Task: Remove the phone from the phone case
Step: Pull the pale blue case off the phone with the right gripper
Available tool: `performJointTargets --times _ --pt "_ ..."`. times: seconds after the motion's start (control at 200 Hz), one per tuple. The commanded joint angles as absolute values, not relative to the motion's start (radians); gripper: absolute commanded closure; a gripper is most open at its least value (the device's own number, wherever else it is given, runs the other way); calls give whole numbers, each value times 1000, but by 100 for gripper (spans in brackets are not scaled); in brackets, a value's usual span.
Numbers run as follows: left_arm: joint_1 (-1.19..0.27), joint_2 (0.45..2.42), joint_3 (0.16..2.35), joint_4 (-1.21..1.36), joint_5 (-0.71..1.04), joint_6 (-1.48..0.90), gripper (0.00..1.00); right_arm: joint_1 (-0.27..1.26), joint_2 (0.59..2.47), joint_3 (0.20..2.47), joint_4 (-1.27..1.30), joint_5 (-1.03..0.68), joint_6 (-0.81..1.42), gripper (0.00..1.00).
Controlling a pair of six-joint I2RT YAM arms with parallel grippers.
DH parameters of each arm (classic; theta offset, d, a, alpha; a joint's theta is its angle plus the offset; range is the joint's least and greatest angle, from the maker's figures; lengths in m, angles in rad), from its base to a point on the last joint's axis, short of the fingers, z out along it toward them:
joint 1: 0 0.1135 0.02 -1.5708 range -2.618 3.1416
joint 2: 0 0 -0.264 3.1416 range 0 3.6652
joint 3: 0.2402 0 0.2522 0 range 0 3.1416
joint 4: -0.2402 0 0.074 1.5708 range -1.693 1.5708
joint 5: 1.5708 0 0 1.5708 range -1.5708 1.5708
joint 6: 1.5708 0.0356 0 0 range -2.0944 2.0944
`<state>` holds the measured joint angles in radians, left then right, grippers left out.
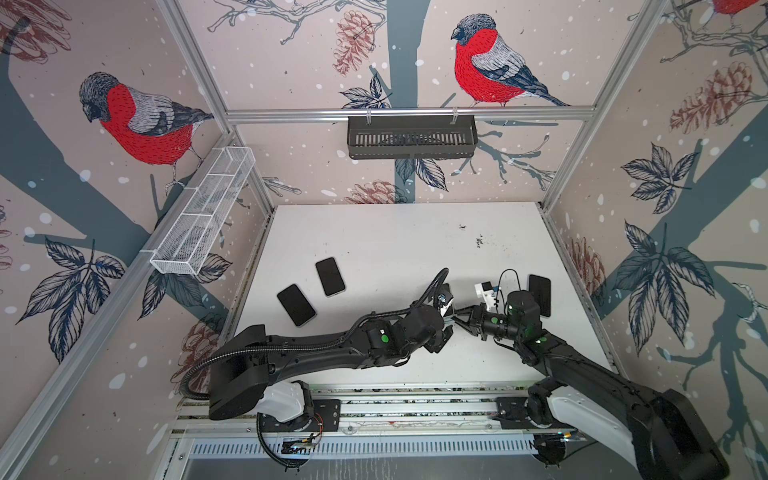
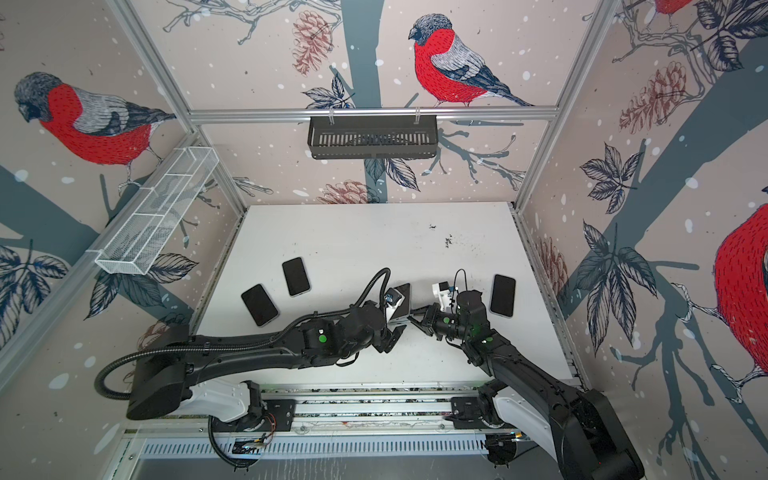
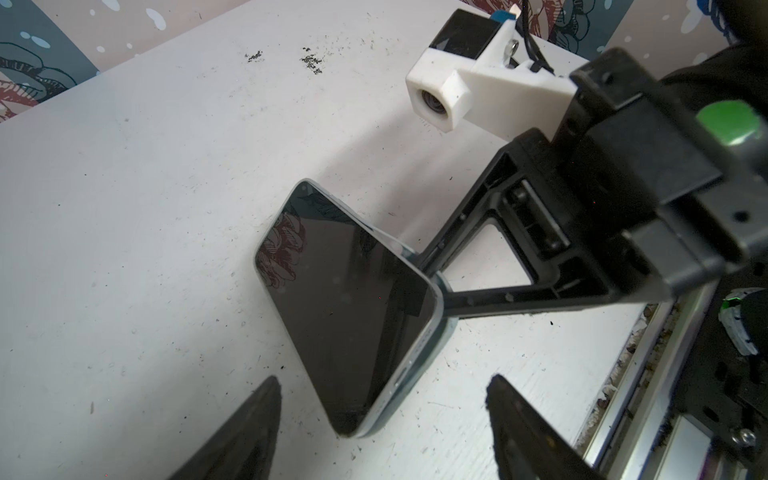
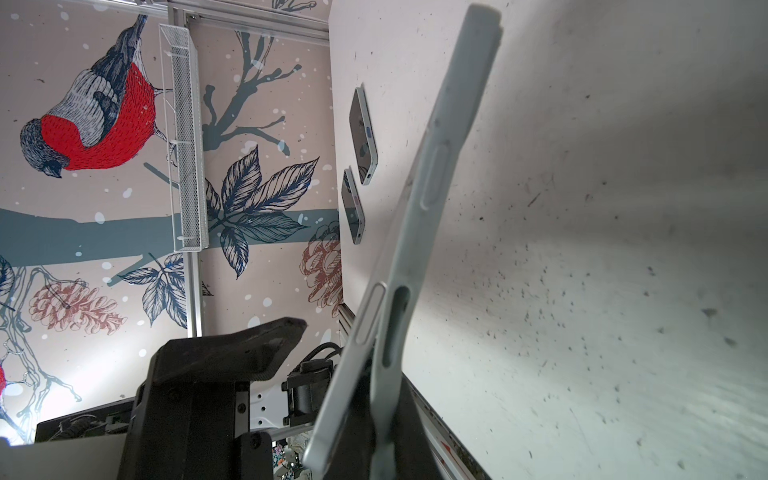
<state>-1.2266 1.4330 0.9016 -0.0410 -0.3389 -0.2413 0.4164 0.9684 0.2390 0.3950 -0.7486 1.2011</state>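
While the scuffed white counter (image 1: 395,237) carries everything, the black left arm (image 1: 316,353) and black right arm (image 1: 590,370) meet near its front middle. A flat dark-screened phone (image 1: 296,304) and a second flat phone (image 1: 330,276) lie at the left, a third flat phone (image 1: 540,291) by the right wrist. The black-screened task phone (image 3: 345,299) is tilted off the counter, one end standing partly out of the pale blue-grey phone case (image 4: 449,137). Right pincer (image 3: 436,286) is pressed together on the case's corner. Left pincer (image 3: 383,379) is spread, its fingers either side of the phone's end, not touching.
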Motion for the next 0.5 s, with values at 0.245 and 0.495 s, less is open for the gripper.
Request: performJointTargets --times 0.245,0.495 --pt "-1228 1499 929 -11 -430 -223 30 418 936 215 465 -781 1186 99" --pt "-1227 1526 956 -54 -521 -232 42 423 928 203 471 -788 1183 99"
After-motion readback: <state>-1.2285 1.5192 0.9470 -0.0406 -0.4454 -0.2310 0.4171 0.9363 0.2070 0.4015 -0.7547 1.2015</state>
